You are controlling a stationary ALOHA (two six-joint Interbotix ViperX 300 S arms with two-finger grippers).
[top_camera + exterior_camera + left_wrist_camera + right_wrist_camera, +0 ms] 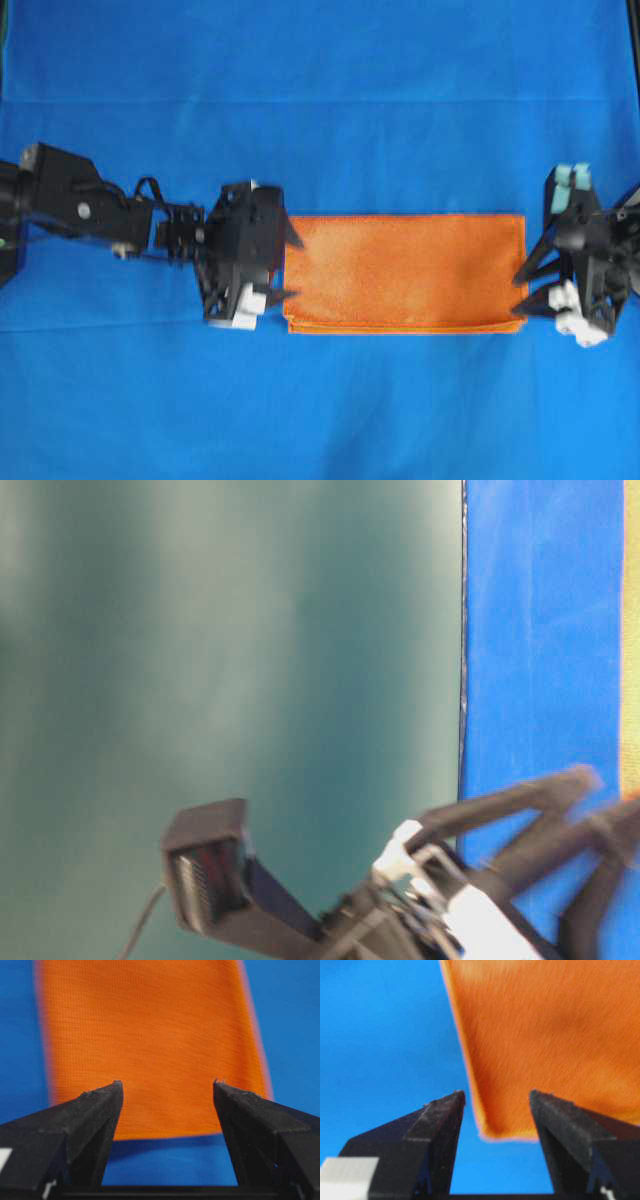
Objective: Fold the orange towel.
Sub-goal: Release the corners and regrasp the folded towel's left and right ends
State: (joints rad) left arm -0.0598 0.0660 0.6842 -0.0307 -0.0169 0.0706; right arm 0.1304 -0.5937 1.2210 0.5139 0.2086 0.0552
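On blue cloth (pixel 320 90), folded orange towel (pixel 405 272), unlabelled

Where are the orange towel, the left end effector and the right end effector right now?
orange towel (pixel 405 270), overhead view, middle of the folded cloth.
left end effector (pixel 291 263), overhead view, midway between its open fingertips.
right end effector (pixel 523 286), overhead view, midway between its open fingertips.

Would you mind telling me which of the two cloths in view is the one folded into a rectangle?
The orange towel, the small one between the two grippers: it lies doubled, layered edges showing along its near side. The blue cloth lies spread flat beneath everything.
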